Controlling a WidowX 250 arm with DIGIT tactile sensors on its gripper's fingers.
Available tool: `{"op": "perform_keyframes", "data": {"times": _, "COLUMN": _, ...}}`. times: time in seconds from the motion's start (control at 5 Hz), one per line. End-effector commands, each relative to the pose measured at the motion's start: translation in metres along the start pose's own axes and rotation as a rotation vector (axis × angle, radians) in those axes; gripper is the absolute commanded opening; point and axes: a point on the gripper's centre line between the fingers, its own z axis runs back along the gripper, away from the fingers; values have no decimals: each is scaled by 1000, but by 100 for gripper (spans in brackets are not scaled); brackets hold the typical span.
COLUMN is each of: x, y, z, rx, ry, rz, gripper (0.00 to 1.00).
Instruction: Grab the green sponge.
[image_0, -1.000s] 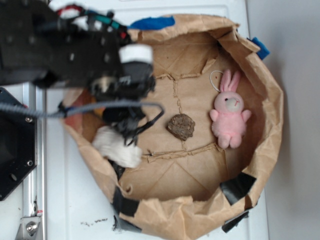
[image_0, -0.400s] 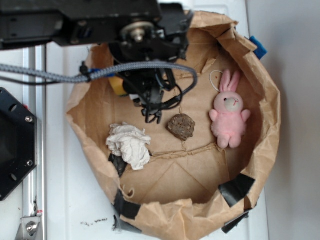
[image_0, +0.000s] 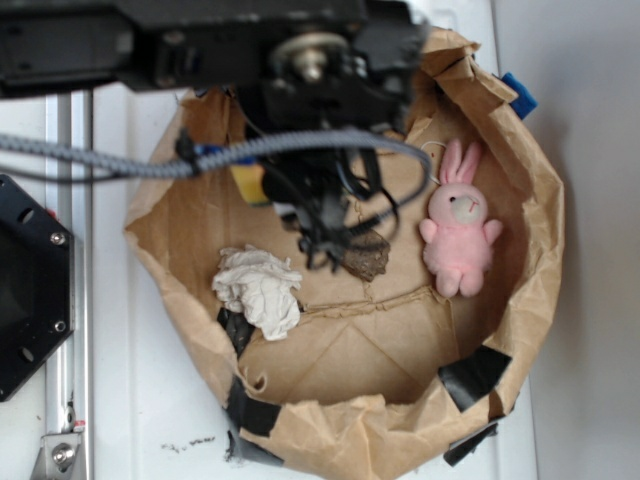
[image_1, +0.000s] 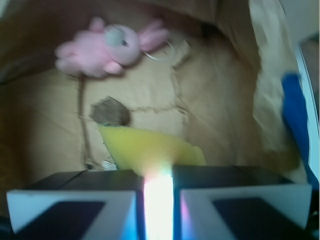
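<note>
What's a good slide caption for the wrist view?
Gripper holding the yellow sponge, brown rock and pink bunny beyond, inside the paper bag.

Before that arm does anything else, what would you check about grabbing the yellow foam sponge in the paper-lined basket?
1. Yellow foam sponge in view: ok, between the gripper's fingers.
2. Sponge already held: yes.
3. Fingers open: no, shut on the sponge.
4. Brown lumpy rock apart from sponge: ok, on the bag floor below.
5. Pink plush bunny out of the way: ok.
6. White crumpled cloth out of the way: ok.
</note>
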Motion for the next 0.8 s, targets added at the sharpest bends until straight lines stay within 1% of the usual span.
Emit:
{"op": "perform_keyframes", "data": {"times": 0.0, "x": 14, "y": -9, "z": 8, "rx": -7, "ry": -79, "rz": -86, "gripper": 0}}
{"op": "perform_keyframes", "data": {"times": 0.2, "x": 15, "y": -8, "z": 5, "rx": 29, "ry": -104, "rz": -73, "gripper": 0}}
{"op": "perform_keyframes", "data": {"times": 0.6, "x": 10, "y": -19, "z": 1, "rx": 38, "ry": -98, "rz": -73, "gripper": 0}}
